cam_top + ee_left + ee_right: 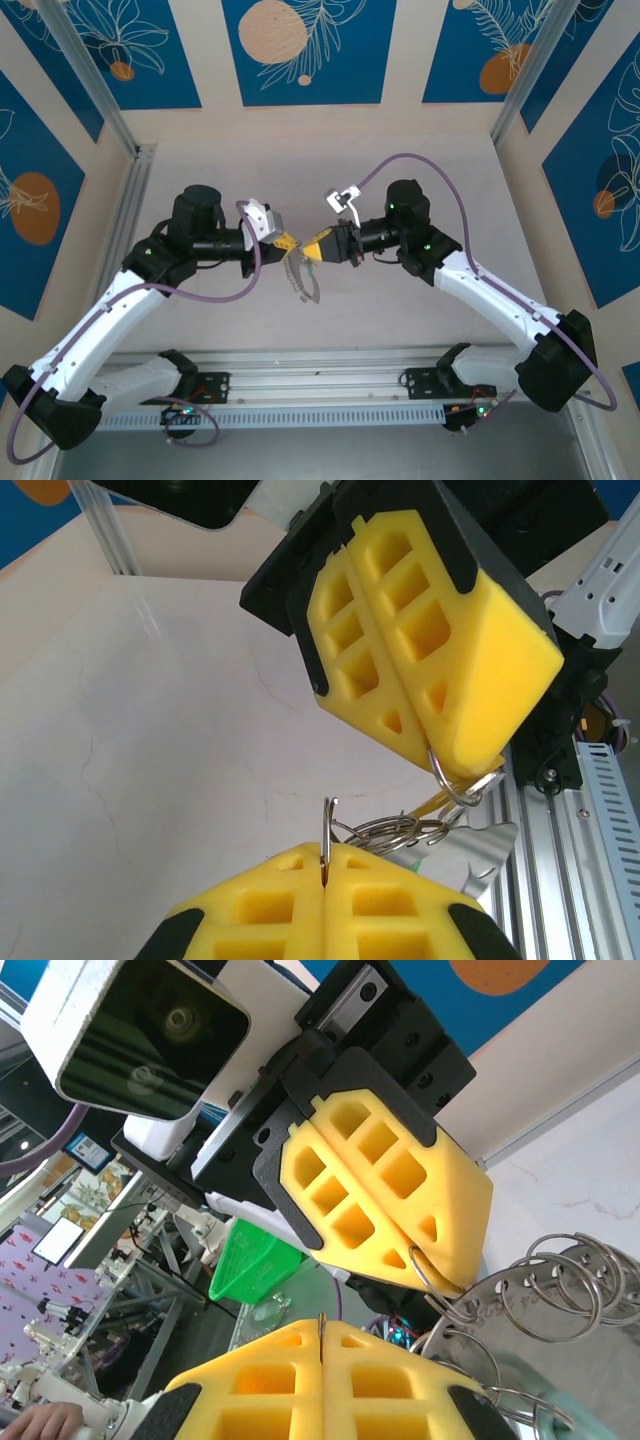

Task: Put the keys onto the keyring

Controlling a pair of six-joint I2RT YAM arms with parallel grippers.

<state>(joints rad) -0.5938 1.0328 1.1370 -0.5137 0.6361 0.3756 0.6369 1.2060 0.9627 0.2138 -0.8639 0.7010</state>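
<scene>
Keyring (pixel 303 284) dangles lengthwise downward from left tool (pixel 287 243).

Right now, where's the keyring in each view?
Top external: keyring, centre of frame.
Left wrist: lower centre-right, rings bunched.
Right wrist: right edge, lower half.
Shared landmark: right gripper, yellow pads shut on a ring; upper right in left wrist, bottom in right wrist.
</scene>
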